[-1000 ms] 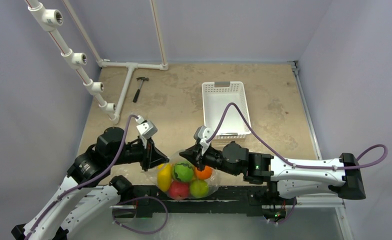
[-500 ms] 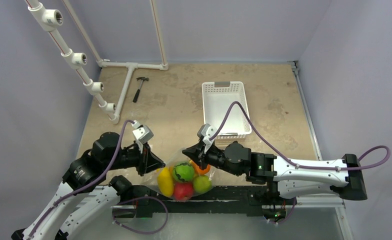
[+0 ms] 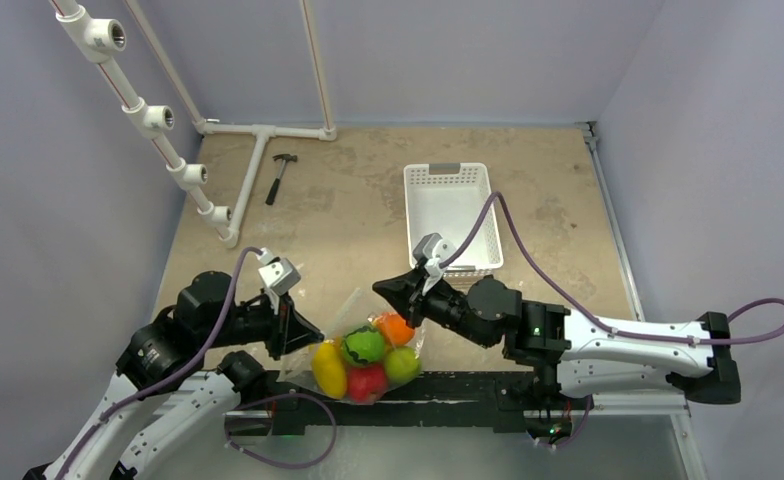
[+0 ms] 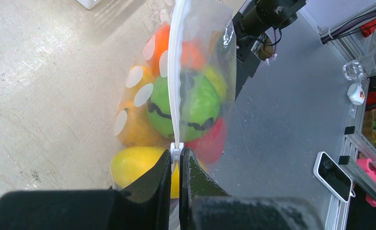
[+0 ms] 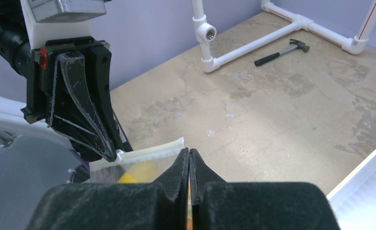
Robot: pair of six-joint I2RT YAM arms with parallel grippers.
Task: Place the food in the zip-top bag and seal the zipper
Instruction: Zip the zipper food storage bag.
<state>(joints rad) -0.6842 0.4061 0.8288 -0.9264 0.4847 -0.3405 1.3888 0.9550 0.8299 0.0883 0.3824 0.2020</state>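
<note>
The food is in the zip-top bag. Left fingers pinch the zipper; you must confirm the seal.

pale lilac walls close in on three sides of a tan, mottled tabletop, evenly lit. a white plastic pipe frame lies at the far left corner, with a slanting white pipe with round fittings beside it. a small black-handled hammer lies near the frame. a white slotted plastic basket sits right of centre. a grey metal ledge edges the near side.
</note>
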